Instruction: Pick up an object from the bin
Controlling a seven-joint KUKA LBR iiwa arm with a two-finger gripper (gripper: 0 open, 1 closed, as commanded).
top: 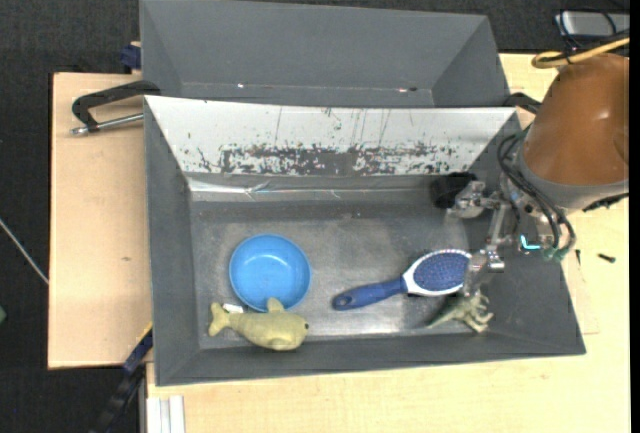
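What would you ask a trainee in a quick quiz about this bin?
1. Which thing lies nearest the gripper? A) blue bowl B) blue hairbrush C) tan fish toy
2. True or false: the blue bowl lies in the right half of the bin in the camera view.
3. Fill in: the tan fish toy lies right beside the blue ____.
Key: 1 B; 2 false, it lies in the left half; 3 bowl.

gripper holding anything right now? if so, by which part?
Cannot tell. Gripper is down at a small green toy figure, right of the blue brush; no grasp is visible.
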